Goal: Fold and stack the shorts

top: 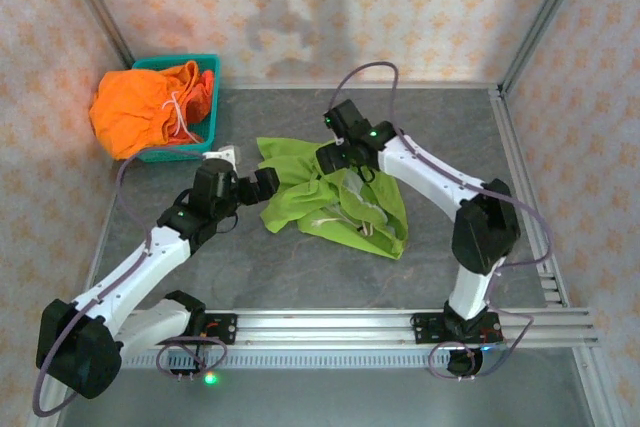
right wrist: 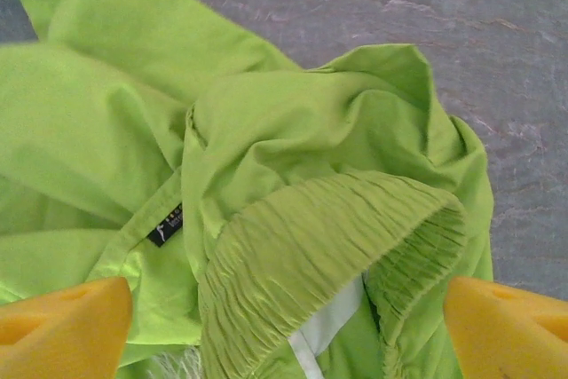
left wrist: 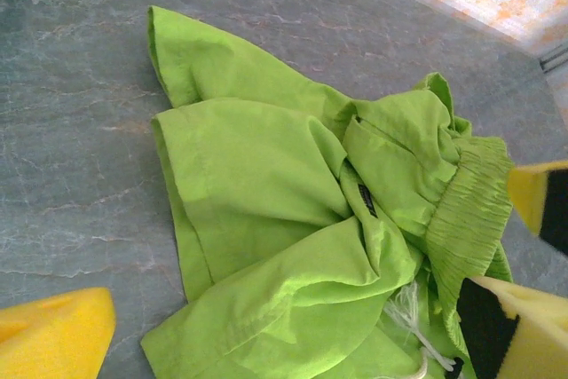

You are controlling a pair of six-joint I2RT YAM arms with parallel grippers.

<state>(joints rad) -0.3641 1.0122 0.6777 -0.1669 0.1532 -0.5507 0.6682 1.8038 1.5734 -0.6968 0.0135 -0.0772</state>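
lime green shorts [top: 330, 197] are lying crumpled on the table [top: 450, 127], a bit right of the teal basket [top: 212, 97] and nearer the arm bases. the orange shorts [top: 140, 107] are heaped in that basket, spilling over its left rim. left gripper [top: 268, 184] sits between basket and green pile, its yellow pads [left wrist: 53, 335] spread wide with nothing in them. right gripper [top: 345, 169] is further from the basket, over the pile, pads [right wrist: 62, 326] wide apart either side of the ruched waistband [right wrist: 328, 237], not pinching it as far as i can see.
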